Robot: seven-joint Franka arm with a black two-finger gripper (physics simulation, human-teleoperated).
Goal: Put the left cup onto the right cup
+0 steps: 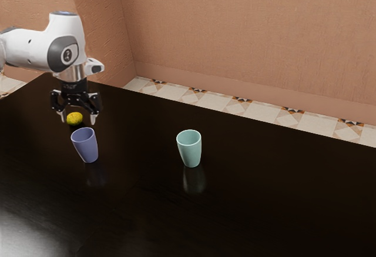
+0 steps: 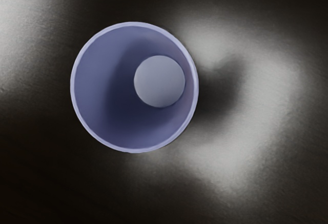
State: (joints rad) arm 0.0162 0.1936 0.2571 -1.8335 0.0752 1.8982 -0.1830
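A lavender cup (image 1: 86, 144) stands upright on the dark table toward the exterior view's left. A teal cup (image 1: 189, 147) stands upright further to the exterior view's right. My gripper (image 1: 76, 117) hangs just above the lavender cup's rim, open, with nothing between its fingers. The wrist view looks straight down into the lavender cup (image 2: 134, 86), showing its round rim and pale bottom.
A small yellow-green object (image 1: 74, 117) lies on the table (image 1: 247, 210) behind the lavender cup, seen between my fingers. A tiled floor strip and a brown wall run beyond the table's far edge.
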